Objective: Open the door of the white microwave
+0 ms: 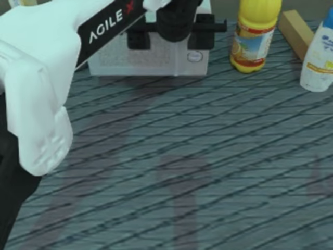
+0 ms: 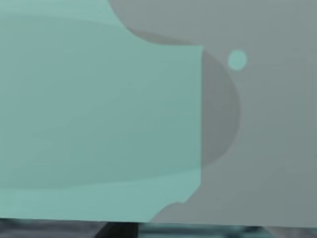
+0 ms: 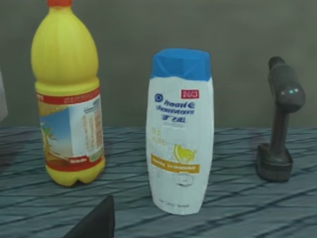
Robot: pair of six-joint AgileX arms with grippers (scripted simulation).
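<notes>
My left arm reaches across the top view from the left edge toward the back of the counter (image 1: pixel 171 156), its white link with the AGILE lettering slanting up to the white microwave (image 1: pixel 151 57). The left gripper (image 1: pixel 177 28) hangs right over the microwave's front upper edge, its black body covering part of the top. I cannot tell how far its fingers are apart, nor whether they hold anything.

The microwave sits at the back of the counter, left of centre. The door (image 1: pixel 132 58), with its grey speckled mesh window, lies flush with the front, and one round knob (image 1: pixel 194 56) shows to its right.

The left wrist view is filled with flat pale teal and grey surfaces too close to read.

My right arm does not appear in the top view. Its wrist view looks at a yellow juice bottle (image 3: pixel 67 94), a white bottle with a blue cap (image 3: pixel 181 131) and a dark grey drill (image 3: pixel 280 121), standing apart from one another. In the top view a wooden block (image 1: pixel 296 32) lies between the two bottles, further back.
</notes>
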